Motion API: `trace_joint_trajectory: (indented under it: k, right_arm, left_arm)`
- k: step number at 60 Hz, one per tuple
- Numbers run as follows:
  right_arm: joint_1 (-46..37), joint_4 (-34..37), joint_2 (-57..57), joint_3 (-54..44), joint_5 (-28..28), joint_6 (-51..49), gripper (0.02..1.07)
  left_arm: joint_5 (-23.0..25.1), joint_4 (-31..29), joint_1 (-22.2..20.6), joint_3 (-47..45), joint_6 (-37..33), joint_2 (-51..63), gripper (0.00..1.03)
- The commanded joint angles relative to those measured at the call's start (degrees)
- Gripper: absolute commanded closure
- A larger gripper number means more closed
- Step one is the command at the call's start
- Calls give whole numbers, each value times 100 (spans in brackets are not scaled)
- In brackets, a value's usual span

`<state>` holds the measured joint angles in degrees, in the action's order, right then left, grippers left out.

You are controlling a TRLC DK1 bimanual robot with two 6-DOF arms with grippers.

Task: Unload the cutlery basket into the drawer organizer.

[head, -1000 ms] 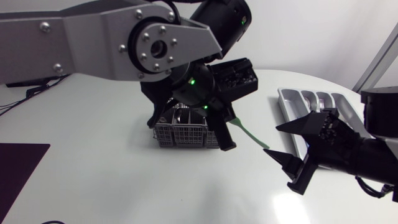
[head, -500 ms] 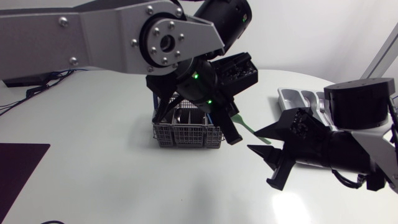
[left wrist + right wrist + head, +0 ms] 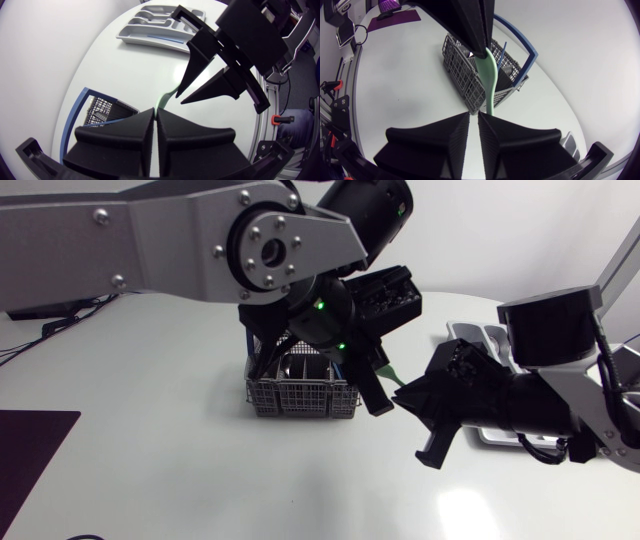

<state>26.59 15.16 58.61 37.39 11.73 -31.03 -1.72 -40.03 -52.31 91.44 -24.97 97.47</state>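
- The pale green plastic utensil with a broad end and a thin handle [image 3: 488, 75] is held in the air just beside the basket, on its organizer side, with the handle slanting down towards the right arm.
- The left pincer [image 3: 154, 114] is clamped on the utensil's broad end, its fingers nearly together.
- The right pincer [image 3: 474, 117] sits at the handle's free end. Its gap is narrow, and the handle meets the top of one finger rather than lying in that gap.
- The grey wire-mesh cutlery basket with a blue hoop handle [image 3: 300, 395] stands upright on the white counter [image 3: 200, 470] under the left arm.
- The grey plastic drawer organizer tray [image 3: 150, 25] lies beyond the right arm, well apart from the basket.
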Motion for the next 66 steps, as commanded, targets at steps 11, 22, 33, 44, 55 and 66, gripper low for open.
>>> trace_joint_trajectory:
  k: [11,22,33,44,55,66]
  right_arm:
    - [31,57,89,199,-92,202,102]
    - [13,101,37,32,-39,149,102]
    - [-57,145,-104,-82,40,114,102]
    - [-242,128,-333,-232,216,0,101]
    - [-295,137,-394,-408,234,-88,102]
    - [-339,242,-139,-337,278,9,87]
  left_arm:
    - [110,-57,-86,-205,-122,-105,100]
    - [110,13,-68,-276,-131,-211,90]
    - [110,13,-86,-267,-148,-237,90]
    - [110,30,-130,-311,-201,-264,90]
    - [101,48,-130,-346,-236,-264,92]
    - [-22,74,-86,-460,-307,-281,91]
